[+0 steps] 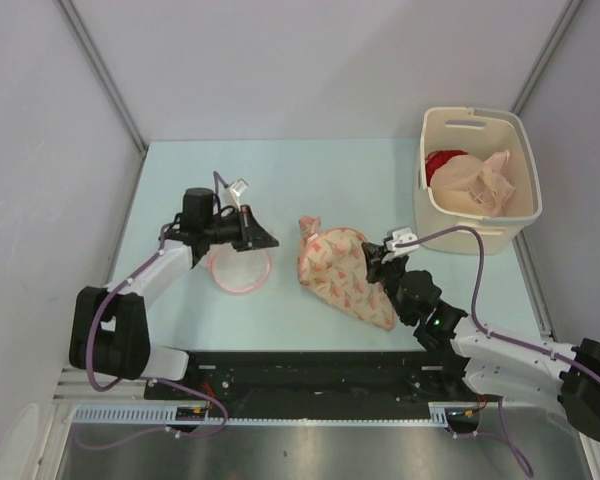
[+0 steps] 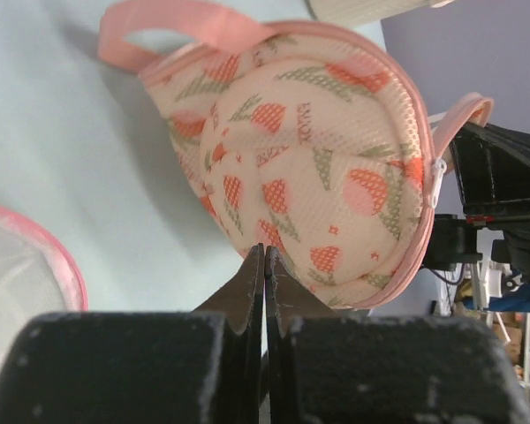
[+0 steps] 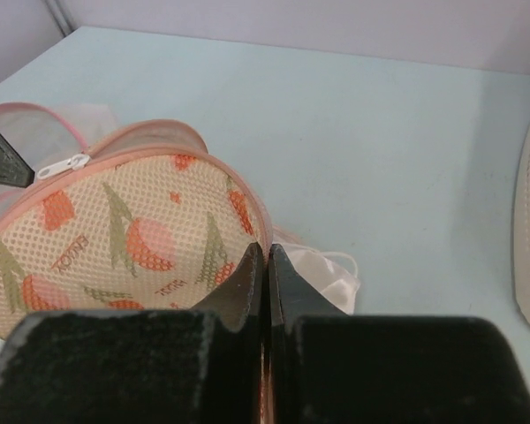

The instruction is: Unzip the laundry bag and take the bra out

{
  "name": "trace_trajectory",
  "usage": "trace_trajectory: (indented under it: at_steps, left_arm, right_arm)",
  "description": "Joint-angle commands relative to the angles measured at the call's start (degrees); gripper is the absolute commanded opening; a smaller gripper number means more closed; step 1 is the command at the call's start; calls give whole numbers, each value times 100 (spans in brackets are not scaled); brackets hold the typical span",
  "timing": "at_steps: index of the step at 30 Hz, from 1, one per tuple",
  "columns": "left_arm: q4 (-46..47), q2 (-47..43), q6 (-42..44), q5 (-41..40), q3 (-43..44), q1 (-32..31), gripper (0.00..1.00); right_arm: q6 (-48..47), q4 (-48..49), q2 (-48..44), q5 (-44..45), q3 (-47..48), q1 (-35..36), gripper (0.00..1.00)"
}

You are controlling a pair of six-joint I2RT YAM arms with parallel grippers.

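Note:
The laundry bag (image 1: 345,275), peach mesh with red-pink motifs and pink edging, is held up over mid-table. It fills the left wrist view (image 2: 309,150), with its white zipper pull (image 2: 439,177) at the right edge. My right gripper (image 1: 377,262) is at the bag's right side, its jaws shut on the pink edging (image 3: 267,256). A bit of white soft fabric with a thin loop (image 3: 327,274), seemingly the bra, shows just behind the bag. My left gripper (image 1: 270,238) is shut and empty, a short way left of the bag (image 2: 265,252).
A round white mesh item with pink trim (image 1: 240,268) lies under my left gripper. A cream basket (image 1: 477,215) at the back right holds a red garment (image 1: 442,162) and pale garments. Grey walls close in the table's sides and back.

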Motion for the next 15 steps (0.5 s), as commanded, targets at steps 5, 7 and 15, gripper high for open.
trace_trajectory:
  at_steps: [5,7,15]
  left_arm:
    - [-762,-549,369,-1132,945,-53,1]
    - [-1017,-655,465,-1407,1122,-53,0]
    - [-1845,-945,747,-2857,1878,324,9]
  right_arm:
    - [770,-707,1275,90,1941,82,0]
    - [1322,-1355,1583,29,2740,82,0]
    - [3030,-1829,3816,-894,4545,458,0]
